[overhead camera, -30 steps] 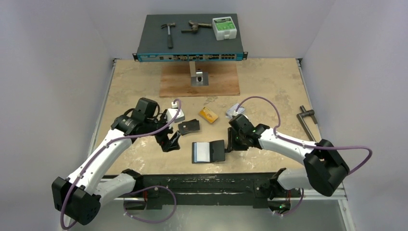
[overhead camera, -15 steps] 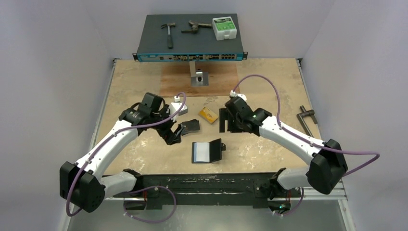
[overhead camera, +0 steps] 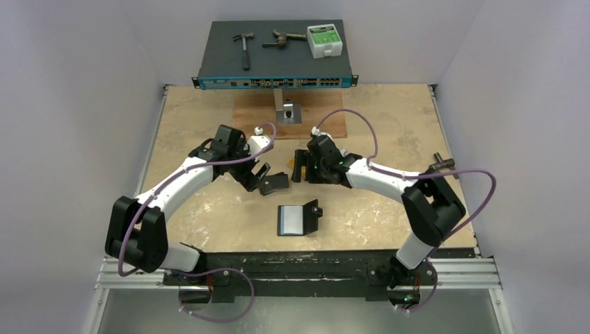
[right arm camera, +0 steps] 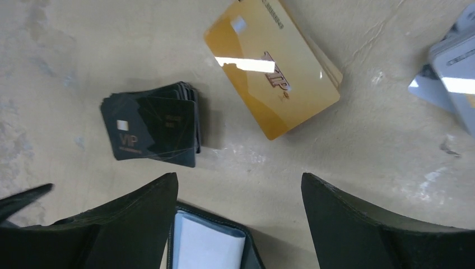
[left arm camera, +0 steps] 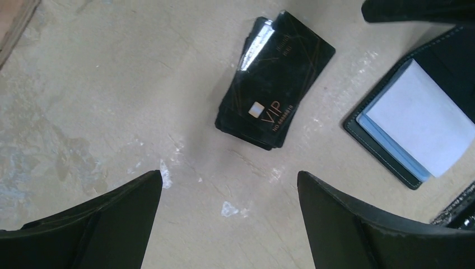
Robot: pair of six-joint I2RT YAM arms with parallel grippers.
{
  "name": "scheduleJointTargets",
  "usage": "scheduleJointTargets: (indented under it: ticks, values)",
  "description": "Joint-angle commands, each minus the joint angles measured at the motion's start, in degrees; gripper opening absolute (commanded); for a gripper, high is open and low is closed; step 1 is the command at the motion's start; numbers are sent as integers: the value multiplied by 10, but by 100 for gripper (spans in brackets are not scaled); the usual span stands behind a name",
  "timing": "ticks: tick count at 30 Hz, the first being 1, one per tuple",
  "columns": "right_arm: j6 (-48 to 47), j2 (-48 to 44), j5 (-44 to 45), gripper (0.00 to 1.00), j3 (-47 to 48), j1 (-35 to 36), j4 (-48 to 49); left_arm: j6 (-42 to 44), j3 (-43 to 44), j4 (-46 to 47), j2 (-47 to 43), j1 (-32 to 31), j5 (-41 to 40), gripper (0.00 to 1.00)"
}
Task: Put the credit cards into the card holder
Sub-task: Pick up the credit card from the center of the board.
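The card holder (overhead camera: 298, 219) lies open on the table near the front, pale clear pockets up; it also shows as the card holder (left arm camera: 414, 129) and the card holder (right arm camera: 207, 241). A gold-orange credit card (right arm camera: 271, 67) lies flat just beyond my right gripper (right arm camera: 239, 178), which is open and empty over bare table. A silver-grey card (right arm camera: 451, 84) sits at the right edge of that view. A fanned stack of black VIP cards (left arm camera: 274, 84) lies ahead of my left gripper (left arm camera: 229, 175), also open and empty. From above, the left gripper (overhead camera: 256, 175) and right gripper (overhead camera: 299, 167) flank the black stack (overhead camera: 275, 183).
A network switch (overhead camera: 275, 69) stands at the back with a hammer, another tool and a white-green box on top. In front of it a wooden board (overhead camera: 289, 118) carries a metal bracket (overhead camera: 285, 111). A metal handle tool (overhead camera: 443, 170) lies at the right.
My right gripper opened, left the card holder and swung back and left toward the gold card. My left gripper moved right and farther back, up to the black stack. The holder's flap rose partway up.
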Motion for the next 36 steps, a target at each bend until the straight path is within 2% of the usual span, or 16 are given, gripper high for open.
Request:
scheduleJointTargets:
  ticks: [1, 12, 19, 22, 30, 36]
  values:
    - [27, 22, -45, 80, -26, -1, 127, 10, 29, 61, 11, 26, 9, 90]
    - [59, 109, -85, 79, -29, 9, 226, 15, 10, 67, 6, 39, 29, 89]
    - [67, 156, -55, 73, -1, 40, 205, 21, -1, 70, 1, 39, 27, 89]
    - [73, 161, -38, 68, -5, 53, 201, 26, -7, 71, -2, 39, 26, 89]
    - [88, 139, -7, 35, -44, 57, 200, 40, -8, 74, 1, 39, 25, 89]
    - [90, 129, 8, 35, -70, 57, 197, 38, -7, 72, -3, 39, 31, 88]
